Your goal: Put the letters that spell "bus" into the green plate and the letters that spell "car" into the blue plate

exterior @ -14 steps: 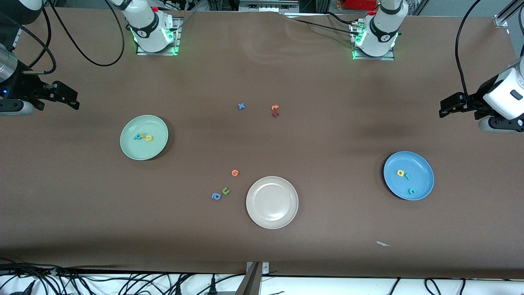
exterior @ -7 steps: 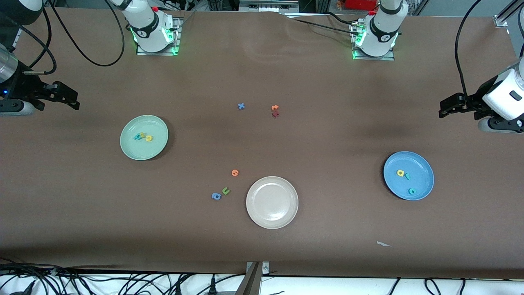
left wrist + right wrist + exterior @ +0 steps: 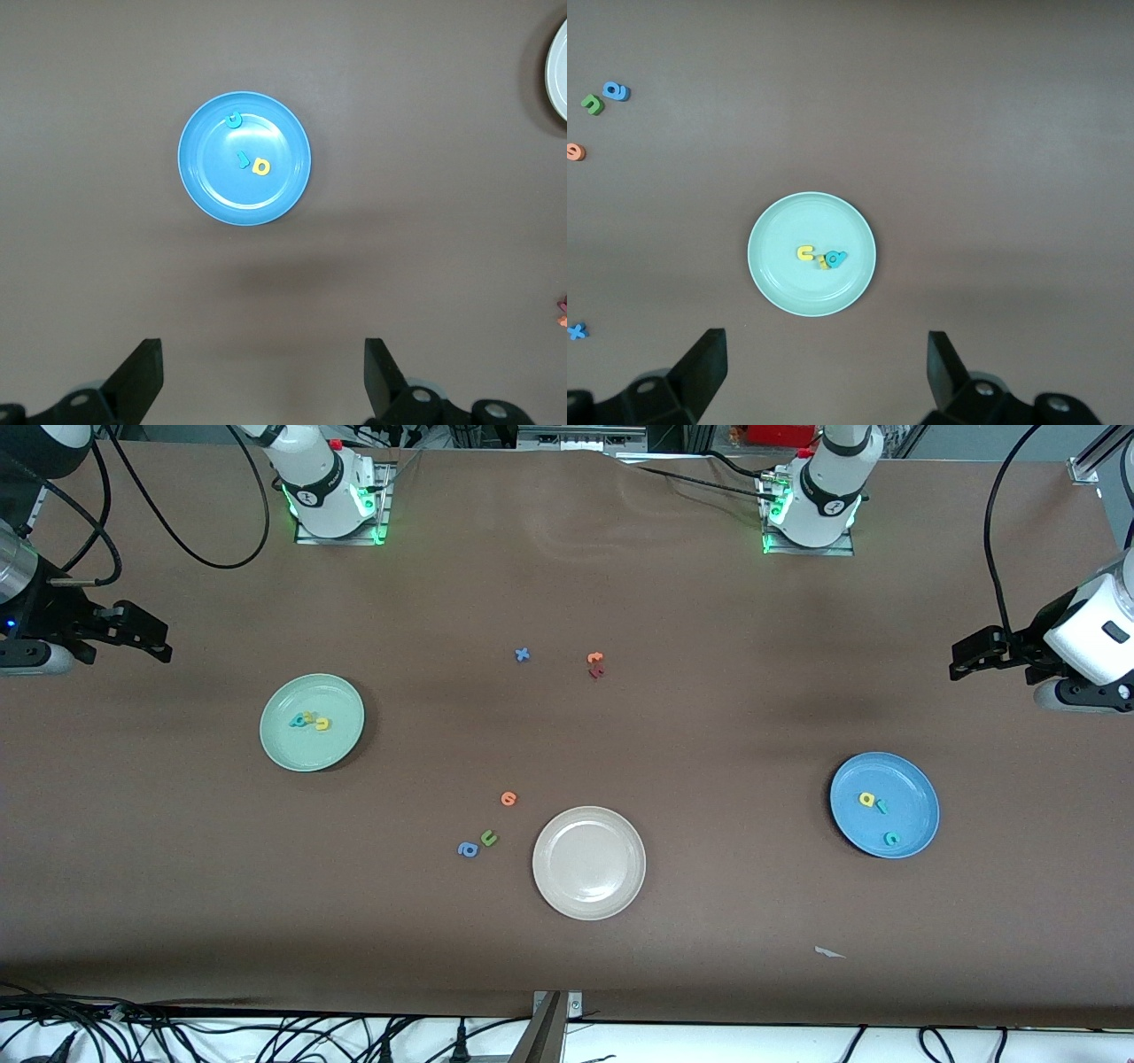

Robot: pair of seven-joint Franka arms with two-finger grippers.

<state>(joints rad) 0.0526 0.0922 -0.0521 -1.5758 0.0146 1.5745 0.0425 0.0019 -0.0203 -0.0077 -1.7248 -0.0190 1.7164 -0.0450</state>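
Observation:
The green plate (image 3: 312, 760) lies toward the right arm's end of the table. In it are the teal "b" (image 3: 298, 721), yellow "s" (image 3: 308, 716) and yellow "u" (image 3: 322, 724), bunched together. The blue plate (image 3: 912, 779) lies toward the left arm's end and holds the yellow "a" (image 3: 866, 800), teal "r" (image 3: 881, 807) and teal "c" (image 3: 891, 838). My right gripper (image 3: 161, 643) hangs open and empty over bare table beside the green plate (image 3: 780, 283). My left gripper (image 3: 960, 659) hangs open and empty over bare table beside the blue plate (image 3: 213, 190).
A beige-white plate (image 3: 588, 911) sits mid-table, nearest the front camera. Beside it lie an orange letter (image 3: 508, 798), a green "u" (image 3: 488, 838) and a blue "a" (image 3: 468, 850). Farther off lie a blue "x" (image 3: 523, 654) and orange (image 3: 595, 658) and red (image 3: 596, 672) letters.

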